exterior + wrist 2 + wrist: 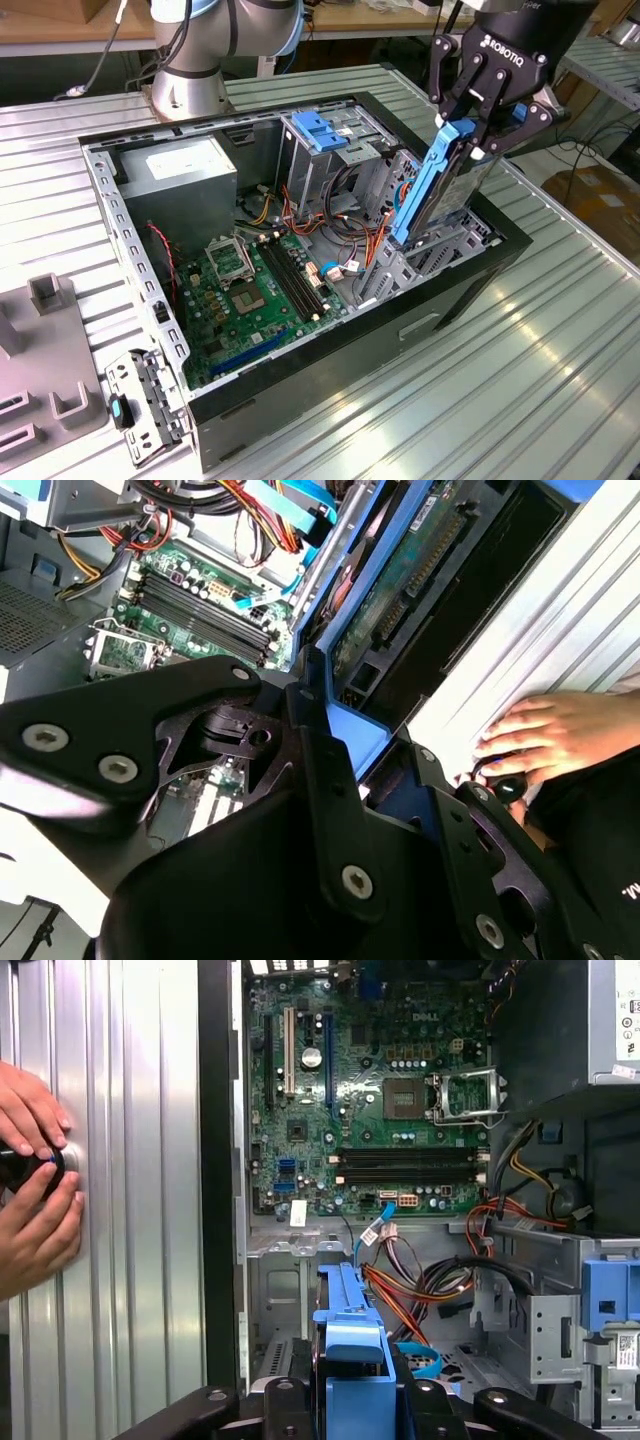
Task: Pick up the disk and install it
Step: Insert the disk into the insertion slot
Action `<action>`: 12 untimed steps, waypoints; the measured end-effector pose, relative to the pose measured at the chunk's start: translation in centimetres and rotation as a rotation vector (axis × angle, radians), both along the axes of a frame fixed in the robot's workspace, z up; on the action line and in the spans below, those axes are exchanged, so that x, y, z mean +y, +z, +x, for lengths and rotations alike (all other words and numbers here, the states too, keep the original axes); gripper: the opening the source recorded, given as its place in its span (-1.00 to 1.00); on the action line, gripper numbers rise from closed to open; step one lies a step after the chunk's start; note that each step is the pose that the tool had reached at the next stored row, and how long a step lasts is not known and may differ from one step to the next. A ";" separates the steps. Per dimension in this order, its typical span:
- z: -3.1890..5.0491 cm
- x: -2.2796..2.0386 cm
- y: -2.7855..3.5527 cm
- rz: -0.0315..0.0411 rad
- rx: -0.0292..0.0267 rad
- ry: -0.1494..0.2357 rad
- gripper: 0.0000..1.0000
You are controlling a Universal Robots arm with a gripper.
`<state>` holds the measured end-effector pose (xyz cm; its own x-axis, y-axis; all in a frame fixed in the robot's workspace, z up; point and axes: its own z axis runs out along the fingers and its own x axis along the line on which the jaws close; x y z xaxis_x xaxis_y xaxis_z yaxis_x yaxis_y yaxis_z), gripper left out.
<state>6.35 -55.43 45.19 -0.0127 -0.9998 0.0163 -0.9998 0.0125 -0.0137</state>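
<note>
Clamping the disk (430, 185) in the gripper (485, 140), holding it tilted on edge over the open case (330, 370), lower end reaching the metal bay (430, 255) at the exterior view's right.

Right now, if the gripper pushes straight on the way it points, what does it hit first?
The gripper, shut on the disk, points down into the case. The disk's lower end would likely meet the metal drive bay first, though depth is unclear.
</note>
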 end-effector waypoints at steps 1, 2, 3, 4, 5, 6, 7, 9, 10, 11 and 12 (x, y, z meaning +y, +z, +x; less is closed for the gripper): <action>-0.02 0.00 -0.01 0.0001 -0.0001 0.000 -0.26; -0.03 0.00 -0.01 0.0002 0.0000 0.000 -0.26; -0.06 0.00 0.00 0.0000 0.0000 0.000 -0.26; -0.08 0.00 -0.01 0.0001 0.0009 0.000 -0.26; -0.09 0.00 -0.01 0.0001 0.0014 0.000 -0.26; -0.10 0.00 -0.02 0.0001 0.0015 0.000 -0.26; -0.12 0.00 -0.03 0.0003 0.0016 0.000 -0.26; -0.26 0.00 -0.07 0.0002 0.0016 0.000 -0.26; -0.27 0.01 -0.11 0.0001 0.0016 0.000 -0.26; -0.32 0.00 -0.16 0.0001 0.0016 0.000 -0.26; -0.33 -0.02 -0.20 -0.0002 0.0016 0.000 -0.26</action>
